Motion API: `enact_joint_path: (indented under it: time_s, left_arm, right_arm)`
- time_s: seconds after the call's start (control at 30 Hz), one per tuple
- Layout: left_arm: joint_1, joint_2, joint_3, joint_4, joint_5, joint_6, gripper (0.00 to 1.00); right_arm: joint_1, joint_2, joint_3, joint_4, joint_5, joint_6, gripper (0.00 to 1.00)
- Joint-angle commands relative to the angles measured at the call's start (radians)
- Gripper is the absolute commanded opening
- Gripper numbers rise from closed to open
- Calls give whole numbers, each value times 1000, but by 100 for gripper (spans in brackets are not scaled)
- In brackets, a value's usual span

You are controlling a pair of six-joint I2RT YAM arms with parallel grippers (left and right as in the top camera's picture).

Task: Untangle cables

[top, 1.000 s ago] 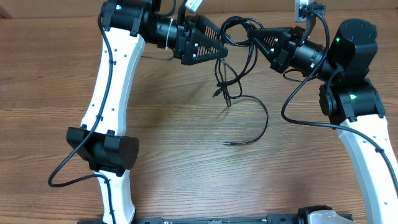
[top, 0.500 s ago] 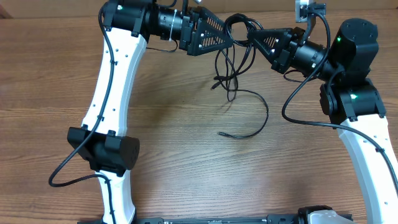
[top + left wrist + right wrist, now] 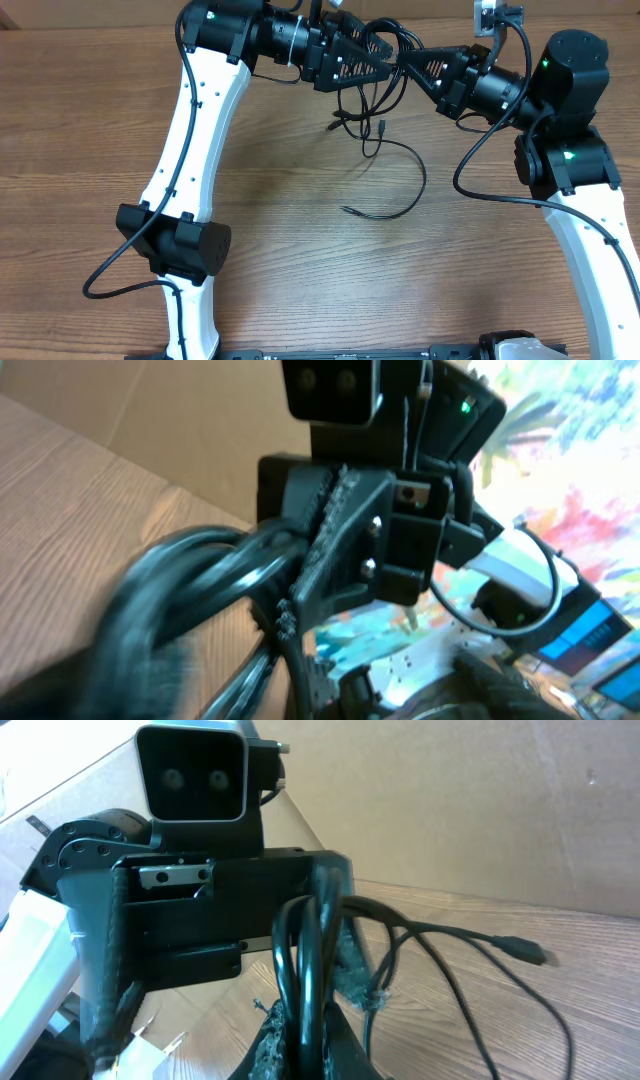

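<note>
The thin, flexible black cables point(image 3: 388, 40) hung as a knotted bundle between the two end effectors, above the brown wood-grain table point(image 3: 300, 250). The black two-finger right gripper point(image 3: 410, 62) was pressed together on the bundle; in its wrist view a loop of cord point(image 3: 310, 950) rose straight out from between its fingers. The black two-finger left gripper point(image 3: 383, 66) faced it almost tip to tip, right against the knot. Its fingers were still spread, not yet pinching a strand; its own view was blurred, with the bundle point(image 3: 190, 580) smeared just in front of the camera.

Below both grippers several strands drooped, and one long loop ran down to a small plug end point(image 3: 345, 210) hanging above the table.

The main risk, as I judged it, was that the left gripper would close on several strands at once, or on the same strand the right one held. Pulling apart would then tighten the knot instead of opening it. With the fingertips so close, the two grippers could also knock together. A hard pull could drag the cords out of the right gripper's pinch and drop the whole bundle. The trailing plug could snag in a hanging loop as it was lifted.
</note>
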Motion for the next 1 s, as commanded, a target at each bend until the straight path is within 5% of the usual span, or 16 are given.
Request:
enact_joint_path:
  time_s: [0.0,0.27,0.6,0.8,0.87,0.97]
  left_arm:
    - [9,-8,15,6,33,0,54]
    - [12,-8,15,4,31,0,4]
    - [28,-8,15,-14,-40,0,4]
    - [41,-8,15,-125,-267,0,4]
    - [43,-8,15,-201,-401,11,4]
    - [43,-8,15,-285,-450,86,4]
  right_arm:
    - [0,-2,16,7,-19,0,4]
    - [0,-2,16,-4,-12,0,4]
    - [0,-2,16,-31,14,-7,4]
    - [0,-2,16,-156,80,-185,39]
    - [0,-2,16,-208,105,-308,63]
    - [0,-2,16,-247,106,-444,69]
